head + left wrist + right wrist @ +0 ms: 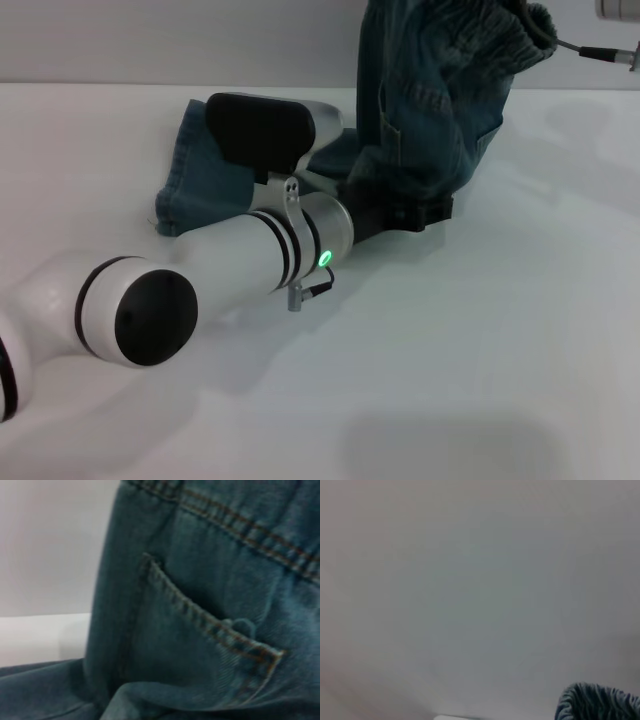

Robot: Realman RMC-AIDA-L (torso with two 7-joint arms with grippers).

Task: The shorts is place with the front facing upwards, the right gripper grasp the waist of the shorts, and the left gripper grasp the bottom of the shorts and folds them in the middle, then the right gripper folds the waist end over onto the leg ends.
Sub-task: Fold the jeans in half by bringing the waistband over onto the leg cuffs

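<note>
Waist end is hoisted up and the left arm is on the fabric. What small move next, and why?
Probably carry the raised waistband toward the robot's left and lower it over the leg ends. The shorts hang lifted at the waist while the hem lies flat on the table, with the left gripper at the fabric's base.

My left arm (200,275) is glossy white with black bands, a silver collar, a green glowing ring (325,258) and a black wrist housing (258,130)

The left arm reaches across the desk (480,350), its pincer (400,215) low against the shorts (440,100), fingers apparently hidden.
</note>
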